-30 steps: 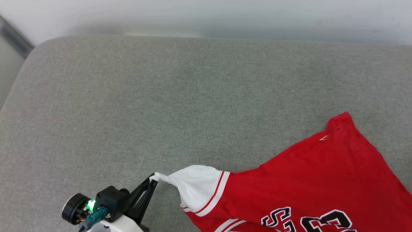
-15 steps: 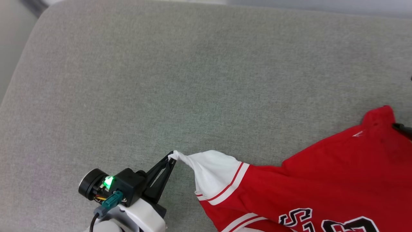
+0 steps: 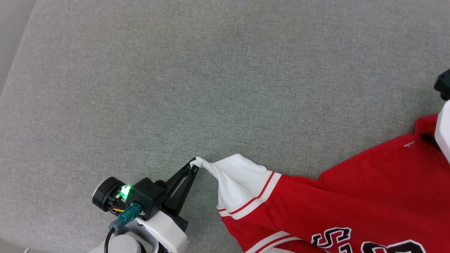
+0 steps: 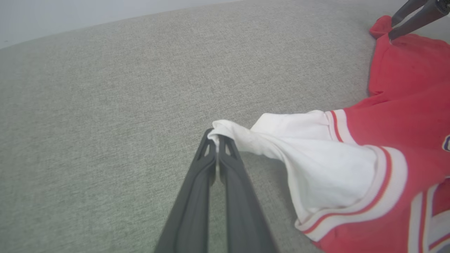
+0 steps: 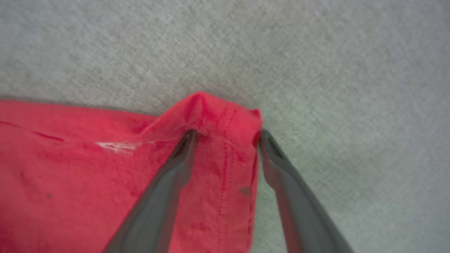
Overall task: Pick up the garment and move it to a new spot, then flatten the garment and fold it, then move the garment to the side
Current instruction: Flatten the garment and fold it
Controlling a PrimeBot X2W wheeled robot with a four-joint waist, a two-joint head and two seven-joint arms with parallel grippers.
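The garment (image 3: 351,200) is a red jersey with a white sleeve, striped trim and black lettering, lying at the lower right of the head view. My left gripper (image 3: 195,164) is shut on the tip of the white sleeve (image 4: 316,158), which is pulled taut toward it; the left wrist view shows the left gripper (image 4: 218,135) pinching the cloth. My right gripper (image 5: 227,135) is open, its two fingers straddling the far red corner of the garment (image 5: 70,158) and touching the cloth. The left wrist view shows the right gripper (image 4: 391,31) at that corner.
The garment lies on a wide grey fabric cushion (image 3: 175,70), whose rounded left edge (image 3: 15,70) drops off at the far left. My right arm's pale forearm (image 3: 443,137) enters at the right edge of the head view.
The head camera has tilted down, shifting the whole picture. My right arm has come in from the right to the garment's red corner. The left gripper keeps its hold on the sleeve.
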